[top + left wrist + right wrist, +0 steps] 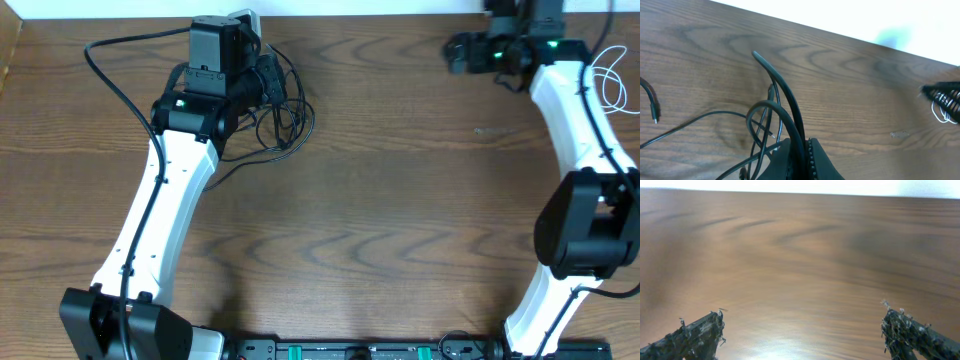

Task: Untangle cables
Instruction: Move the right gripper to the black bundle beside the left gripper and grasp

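Black cable (782, 95), far left: pinched in my left pincer (805, 150). White cable (608, 85), far right, well apart. Right pincer (802, 330) spread, empty. Judged parted; next I lay black loops flat.

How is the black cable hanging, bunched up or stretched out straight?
Bunched up. The black cable hangs in crossing loops over the table, with the shut left end effector pinching a strand.

The table (380, 200) is brown wood grain, matt with a faint sheen (brightest under the right wrist). The black cable (790, 100) looks smooth and rubbery. Pads (700, 332) on the right gripper (801, 325) look rough and frayed.
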{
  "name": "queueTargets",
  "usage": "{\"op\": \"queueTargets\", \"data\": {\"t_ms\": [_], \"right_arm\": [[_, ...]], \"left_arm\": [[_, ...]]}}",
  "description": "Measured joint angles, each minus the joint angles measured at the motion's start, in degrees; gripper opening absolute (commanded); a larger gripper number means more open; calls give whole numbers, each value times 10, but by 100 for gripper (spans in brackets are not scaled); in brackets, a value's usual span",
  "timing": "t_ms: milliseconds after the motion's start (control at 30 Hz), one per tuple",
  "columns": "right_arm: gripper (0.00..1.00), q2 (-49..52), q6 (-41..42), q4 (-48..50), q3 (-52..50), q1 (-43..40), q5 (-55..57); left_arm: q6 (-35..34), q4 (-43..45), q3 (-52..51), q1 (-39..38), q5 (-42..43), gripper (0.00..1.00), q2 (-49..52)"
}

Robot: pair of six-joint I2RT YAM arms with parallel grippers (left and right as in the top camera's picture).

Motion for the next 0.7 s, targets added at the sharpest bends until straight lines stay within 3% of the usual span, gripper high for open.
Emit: {"op": "queueTargets", "data": {"t_ms": [267, 700], "right_arm": [[86, 1, -34, -39, -1, 92, -153], [77, 33, -30, -30, -1, 259, -120]], "left_arm": [[-43, 1, 0, 0, 0, 7, 0], [-140, -8, 0, 0, 0, 7, 0]]}}
